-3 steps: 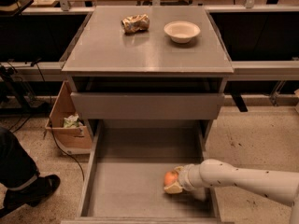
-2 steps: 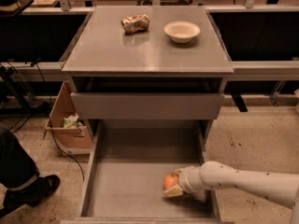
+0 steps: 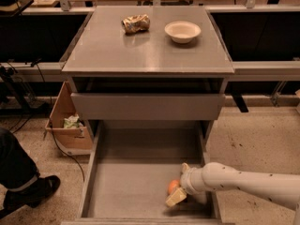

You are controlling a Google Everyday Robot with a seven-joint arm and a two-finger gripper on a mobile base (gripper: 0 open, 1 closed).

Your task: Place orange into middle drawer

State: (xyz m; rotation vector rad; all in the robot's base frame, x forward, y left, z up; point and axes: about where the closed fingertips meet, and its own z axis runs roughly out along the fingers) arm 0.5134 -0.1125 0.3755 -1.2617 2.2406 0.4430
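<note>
The orange is low inside the open middle drawer, at the right side of its flat grey floor, near the front. My gripper reaches into the drawer from the right on its white arm and is right at the orange, partly hiding it. I cannot tell if the orange rests on the floor or hangs just above it.
A drawer with a plain grey front sits slightly open above. On the cabinet top are a crumpled gold foil packet and a white bowl. A cardboard box and a person's leg are on the left.
The orange and the gripper have moved slightly down and toward the front of the drawer. Nothing else moved.
</note>
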